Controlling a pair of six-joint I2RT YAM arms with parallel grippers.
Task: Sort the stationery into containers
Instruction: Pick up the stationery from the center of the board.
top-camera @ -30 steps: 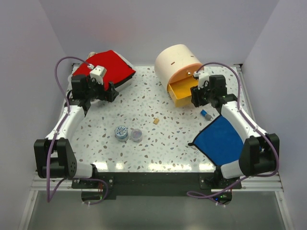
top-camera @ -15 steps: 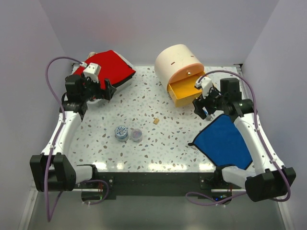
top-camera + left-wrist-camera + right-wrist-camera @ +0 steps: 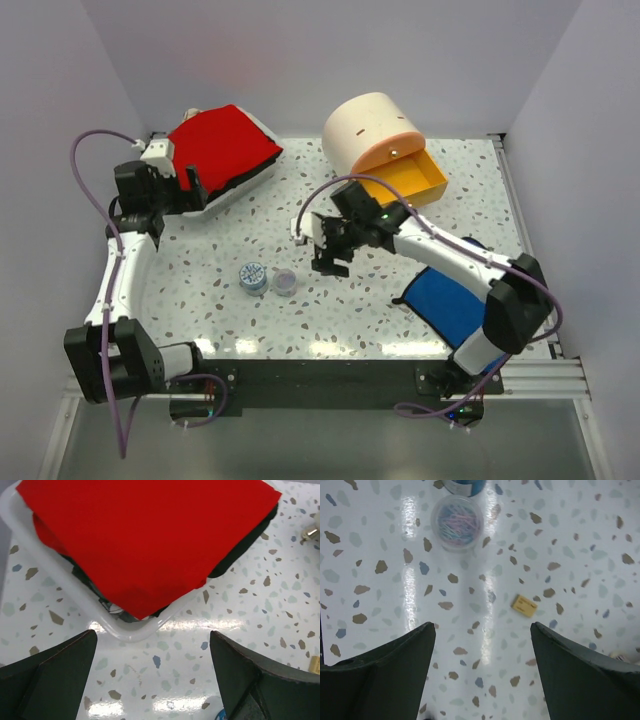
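Note:
My right gripper (image 3: 326, 258) hangs open and empty over the middle of the table. In the right wrist view (image 3: 482, 670) the tiny tan cube (image 3: 525, 605) lies just ahead of the fingertips, toward the right finger. The clear tub of pink and purple clips (image 3: 456, 522) and the blue-patterned tub (image 3: 465, 484) lie farther ahead; both show in the top view (image 3: 285, 282) (image 3: 253, 276). My left gripper (image 3: 200, 186) is open and empty, just short of the white case with the red top (image 3: 145, 540). The cream drum (image 3: 368, 128) has its yellow drawer (image 3: 412, 176) pulled open. Pens, markers and the stub are out of view.
A flat blue cloth (image 3: 448, 300) lies at the front right, partly under my right arm. The white rim of the case (image 3: 125, 630) lies between my left fingers' line and the red top. Walls close in the table on the left, right and back.
My right arm has swung left from beside the yellow drawer to the middle of the table, above the tan cube. My left gripper has drawn back leftward from the case.

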